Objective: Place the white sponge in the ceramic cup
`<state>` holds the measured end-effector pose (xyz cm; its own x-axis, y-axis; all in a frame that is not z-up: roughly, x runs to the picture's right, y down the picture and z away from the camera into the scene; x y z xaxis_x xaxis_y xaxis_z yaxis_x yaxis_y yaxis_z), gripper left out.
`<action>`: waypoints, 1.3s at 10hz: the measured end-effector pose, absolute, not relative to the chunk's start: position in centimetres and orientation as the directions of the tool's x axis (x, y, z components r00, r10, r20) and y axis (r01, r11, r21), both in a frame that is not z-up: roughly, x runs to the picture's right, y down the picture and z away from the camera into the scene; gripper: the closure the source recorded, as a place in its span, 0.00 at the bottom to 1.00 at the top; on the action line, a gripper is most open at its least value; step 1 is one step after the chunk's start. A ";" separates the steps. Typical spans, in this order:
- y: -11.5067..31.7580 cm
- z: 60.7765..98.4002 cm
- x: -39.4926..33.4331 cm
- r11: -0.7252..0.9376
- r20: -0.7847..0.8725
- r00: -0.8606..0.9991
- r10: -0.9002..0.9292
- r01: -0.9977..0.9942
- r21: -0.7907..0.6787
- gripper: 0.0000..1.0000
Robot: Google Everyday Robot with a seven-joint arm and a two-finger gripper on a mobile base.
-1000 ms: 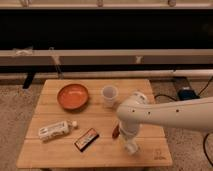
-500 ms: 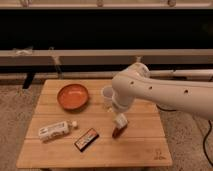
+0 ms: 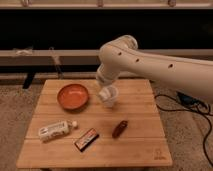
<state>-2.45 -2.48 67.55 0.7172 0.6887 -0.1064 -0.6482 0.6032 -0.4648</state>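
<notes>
Gripper now over ceramic cup

**Inspector:** Casing of the arm?

**Onlooker:** Cream-white, smooth, thick and tubular, with a rounded bulge at the joint. Small dark dots run along the shell; screws or holes, I can't tell.

**Inspector:** And the gripper?

**Onlooker:** Same pale finish, directly over the ceramic cup.
</notes>
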 end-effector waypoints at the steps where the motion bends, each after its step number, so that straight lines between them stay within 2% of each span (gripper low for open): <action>1: -3.9 68.4 -2.2 0.613 -0.097 0.717 0.690 -0.650 -0.449 1.00; 5: -6.9 72.4 2.9 0.603 -0.117 0.686 0.718 -0.697 -0.388 1.00; 9: -5.5 76.0 2.8 0.590 -0.142 0.684 0.716 -0.700 -0.402 1.00; 13: -3.6 78.1 1.5 0.586 -0.152 0.697 0.700 -0.683 -0.436 0.98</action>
